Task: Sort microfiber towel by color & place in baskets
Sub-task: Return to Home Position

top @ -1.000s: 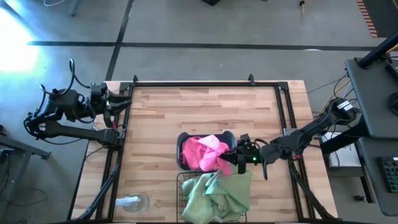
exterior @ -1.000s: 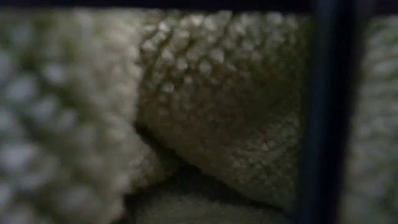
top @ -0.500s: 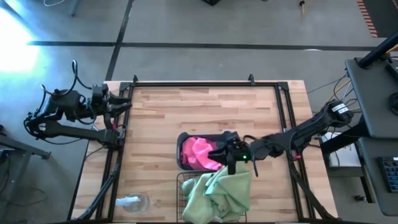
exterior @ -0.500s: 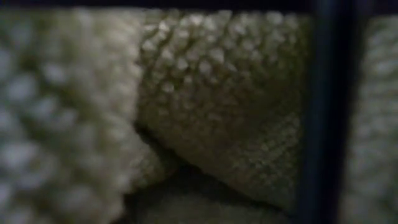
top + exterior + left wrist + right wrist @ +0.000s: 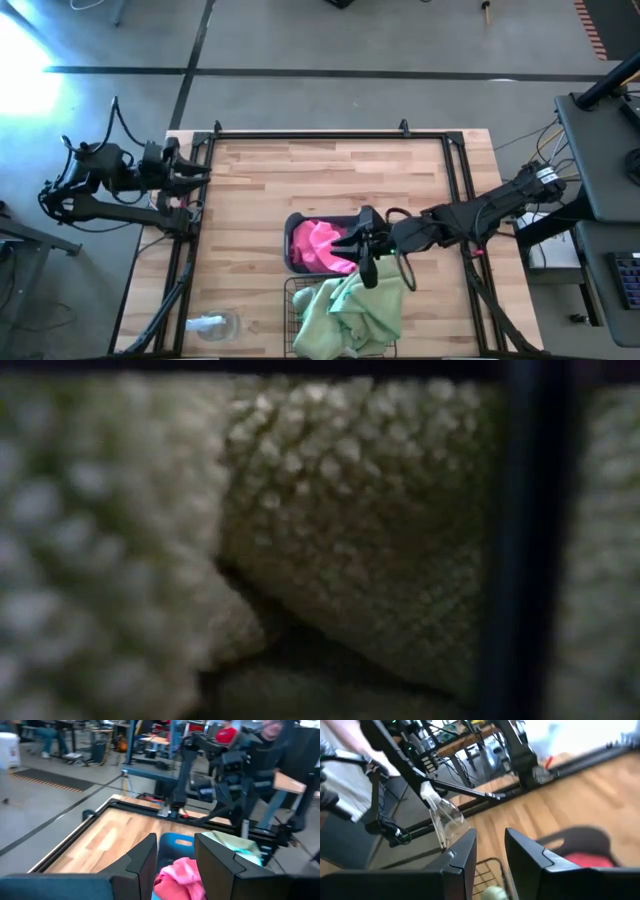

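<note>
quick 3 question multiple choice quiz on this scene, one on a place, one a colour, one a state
1. Where do the pink towels lie?
A on the bare table
B in the blue bin
C on the floor

2. What colour of cloth fills the wire basket?
A pink
B white
C green

3. The right gripper, by the bin and basket, is:
A open and empty
B shut on a towel
C shut on nothing

Key:
1 B, pink cloth sits inside the bin in the high view.
2 C, green towels heap over the basket.
3 A, the right wrist view shows a clear gap between its fingers.
</note>
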`<state>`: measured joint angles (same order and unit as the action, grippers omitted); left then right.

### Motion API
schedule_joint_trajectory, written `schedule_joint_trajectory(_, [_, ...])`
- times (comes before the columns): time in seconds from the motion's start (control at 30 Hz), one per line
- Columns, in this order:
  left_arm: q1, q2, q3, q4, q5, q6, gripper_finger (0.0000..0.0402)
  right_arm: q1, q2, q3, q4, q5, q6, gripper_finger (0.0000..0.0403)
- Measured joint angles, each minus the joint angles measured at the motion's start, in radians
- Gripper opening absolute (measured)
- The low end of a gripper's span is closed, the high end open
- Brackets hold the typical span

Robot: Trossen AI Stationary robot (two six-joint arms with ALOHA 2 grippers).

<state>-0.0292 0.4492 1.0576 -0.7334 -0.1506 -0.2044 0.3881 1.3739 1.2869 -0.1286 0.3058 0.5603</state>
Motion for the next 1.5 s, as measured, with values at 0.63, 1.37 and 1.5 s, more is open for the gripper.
schedule_joint_trajectory(0.63, [0.0,-0.218,0.045,0.059,0.153,-0.122,0.0116,0.002,-0.004,0.154,-0.192,0.0,-0.306,0.0072])
schedule_joint_trajectory(1.37, [0.001,-0.25,0.039,0.084,0.153,-0.585,0.0116,-0.001,-0.005,0.247,-0.466,-0.054,-0.284,0.0071])
schedule_joint_trajectory(1.5, [0.0,-0.25,0.03,0.088,0.288,-0.449,0.0116,0.0,-0.005,0.226,-0.407,-0.105,-0.289,0.0068])
